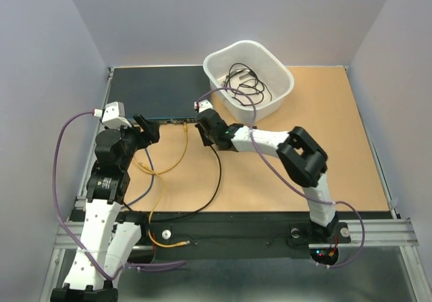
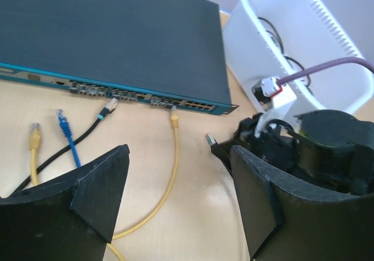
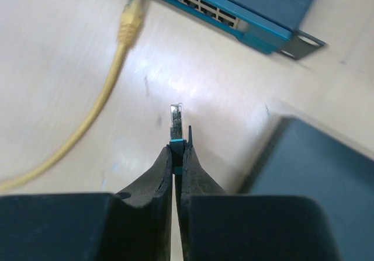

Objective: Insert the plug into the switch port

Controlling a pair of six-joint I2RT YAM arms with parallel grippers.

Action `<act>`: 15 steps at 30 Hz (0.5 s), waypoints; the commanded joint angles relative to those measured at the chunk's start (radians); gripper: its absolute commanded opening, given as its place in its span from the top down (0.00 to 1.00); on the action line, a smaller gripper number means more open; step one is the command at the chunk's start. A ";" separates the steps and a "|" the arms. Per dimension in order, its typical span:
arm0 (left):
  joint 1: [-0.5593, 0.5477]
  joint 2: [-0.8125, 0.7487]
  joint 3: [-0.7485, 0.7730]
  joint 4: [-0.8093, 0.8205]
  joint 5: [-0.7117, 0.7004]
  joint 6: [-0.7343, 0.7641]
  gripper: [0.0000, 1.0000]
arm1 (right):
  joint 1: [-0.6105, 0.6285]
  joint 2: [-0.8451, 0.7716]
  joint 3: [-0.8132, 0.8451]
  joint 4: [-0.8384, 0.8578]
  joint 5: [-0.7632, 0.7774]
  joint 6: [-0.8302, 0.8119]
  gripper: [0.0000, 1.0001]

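My right gripper (image 1: 201, 125) (image 3: 177, 150) is shut on a black cable's plug (image 3: 176, 121), clear tip with a teal band, held low over the tan table. The plug points toward the right end of the wide dark rack unit (image 3: 234, 10). The plug also shows in the left wrist view (image 2: 210, 139). A dark flat block (image 3: 315, 179) lies just right of my right fingers; I cannot tell whether it is the small black box, and no switch port shows on it. My left gripper (image 1: 147, 132) (image 2: 175, 202) is open and empty, just in front of the rack unit.
The rack unit (image 1: 158, 92) (image 2: 117, 39) has a teal front with rows of sockets. A yellow cable (image 1: 182, 146) (image 2: 173, 116) (image 3: 130, 21) lies with its plug at those sockets. Loose black (image 2: 110, 106), blue (image 2: 61, 118) and yellow (image 2: 35, 135) plugs lie nearby. A white bin (image 1: 283, 79) holds black cables.
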 commanded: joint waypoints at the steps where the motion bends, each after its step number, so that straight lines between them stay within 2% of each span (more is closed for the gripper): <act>1: -0.004 -0.018 -0.008 0.113 0.111 -0.054 0.20 | 0.011 -0.302 -0.139 0.147 -0.100 0.022 1.00; 2: -0.004 -0.011 -0.023 0.144 0.178 -0.099 0.20 | 0.011 -0.347 -0.237 0.210 -0.151 0.036 0.99; 4: -0.007 -0.007 -0.049 0.194 0.275 -0.153 0.21 | 0.014 -0.476 -0.325 0.272 -0.200 0.080 1.00; 7: -0.033 0.005 -0.113 0.292 0.317 -0.246 0.21 | 0.031 -0.616 -0.486 0.384 -0.257 0.132 1.00; 10: -0.110 0.027 -0.147 0.343 0.267 -0.298 0.24 | 0.050 -0.693 -0.589 0.450 -0.263 0.177 1.00; 15: -0.326 0.074 -0.136 0.405 0.118 -0.340 0.25 | 0.083 -0.744 -0.624 0.442 -0.219 0.200 1.00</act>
